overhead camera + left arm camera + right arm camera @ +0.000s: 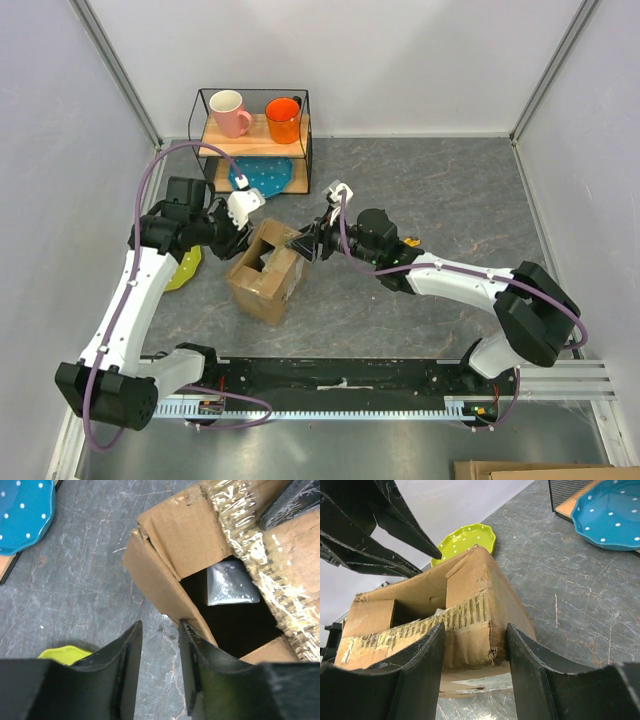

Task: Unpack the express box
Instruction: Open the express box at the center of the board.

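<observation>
Your express box sits on the grey bench, between your two arms. Its top flaps are open, with torn shiny tape along the edges. Inside the dark box you can see a small silvery grey bag.

Your left gripper hangs over the left edge of the box. It is open a little. Only bench shows between its fingers, so it holds nothing.

Your right gripper is about half open. The corner of a taped flap sits between its fingers. You cannot tell if they press on it.

A yellow-green dotted plate lies just left of the box. Behind the box stands a wire shelf with a pink mug and an orange mug on top and a blue dotted plate below
</observation>
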Robot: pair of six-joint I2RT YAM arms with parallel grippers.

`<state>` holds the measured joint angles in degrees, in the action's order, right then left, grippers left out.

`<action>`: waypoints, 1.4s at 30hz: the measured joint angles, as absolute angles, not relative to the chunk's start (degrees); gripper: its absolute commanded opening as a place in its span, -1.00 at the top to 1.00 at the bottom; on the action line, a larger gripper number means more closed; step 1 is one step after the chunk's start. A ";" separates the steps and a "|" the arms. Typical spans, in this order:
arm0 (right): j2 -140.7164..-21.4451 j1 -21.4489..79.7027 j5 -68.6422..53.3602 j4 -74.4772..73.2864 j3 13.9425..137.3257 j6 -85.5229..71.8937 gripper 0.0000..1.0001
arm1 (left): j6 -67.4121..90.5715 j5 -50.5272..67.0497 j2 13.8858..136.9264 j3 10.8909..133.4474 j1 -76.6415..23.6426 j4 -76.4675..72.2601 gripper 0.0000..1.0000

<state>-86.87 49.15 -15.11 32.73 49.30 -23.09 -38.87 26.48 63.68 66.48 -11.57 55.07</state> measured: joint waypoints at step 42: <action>-90.76 51.92 -10.37 29.43 54.81 -22.85 0.04 | -34.61 45.17 64.69 90.70 -1.06 66.81 -0.11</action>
<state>-90.76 51.92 -10.37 29.43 54.81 -22.85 -34.61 45.17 64.69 90.70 -1.06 66.81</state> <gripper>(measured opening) 0.534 0.550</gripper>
